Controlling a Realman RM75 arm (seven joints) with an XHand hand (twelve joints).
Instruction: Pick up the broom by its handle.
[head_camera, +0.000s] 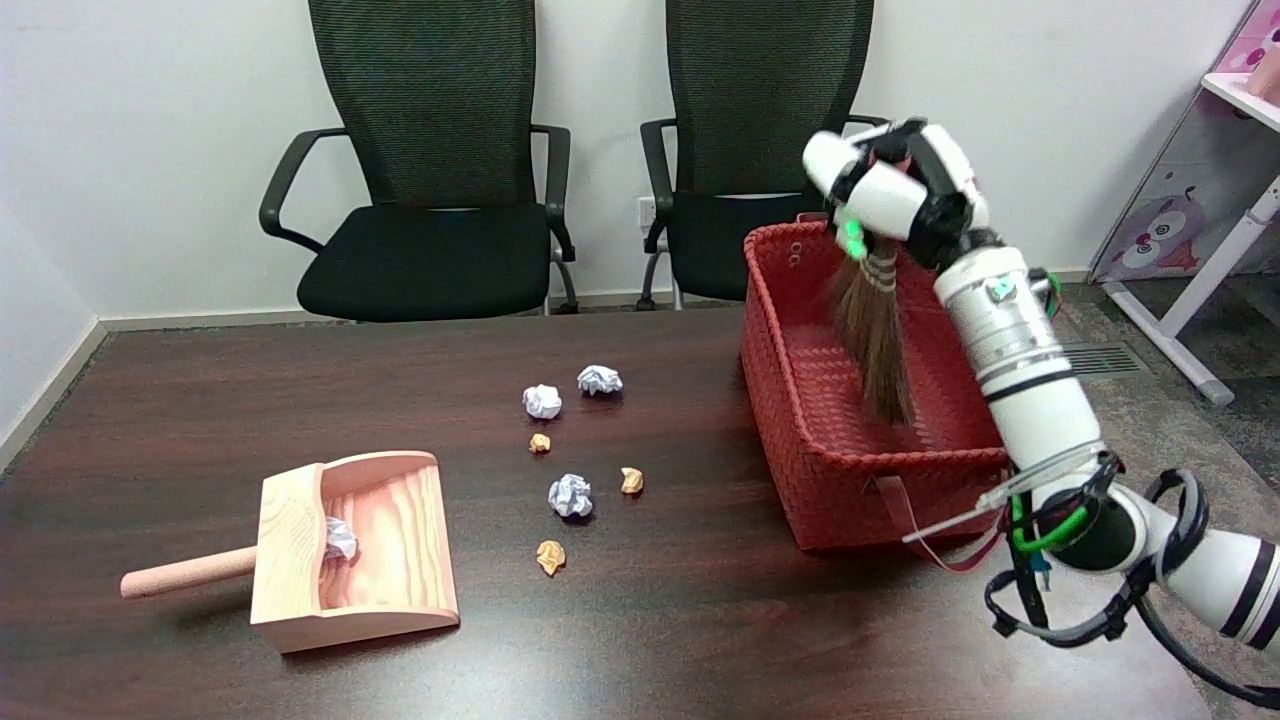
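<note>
The right hand (900, 190) has its fingers wrapped tight around the top of the broom (872, 335). The broom hangs straight down, brown bristles pointing into the red basket (800, 400). The basket sits on the dark table (200, 400), near little paper balls (570, 495) and a wooden dustpan (380, 550).

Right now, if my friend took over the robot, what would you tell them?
Right hand: grips the broom at its handle end, raised above the red basket; the bristles hang down inside it.
Elsewhere on the table: wooden dustpan with one paper ball in it, and loose paper balls in the middle.
Done: broom grasped and lifted.
Left: probably just bring it clear of the basket.
</note>
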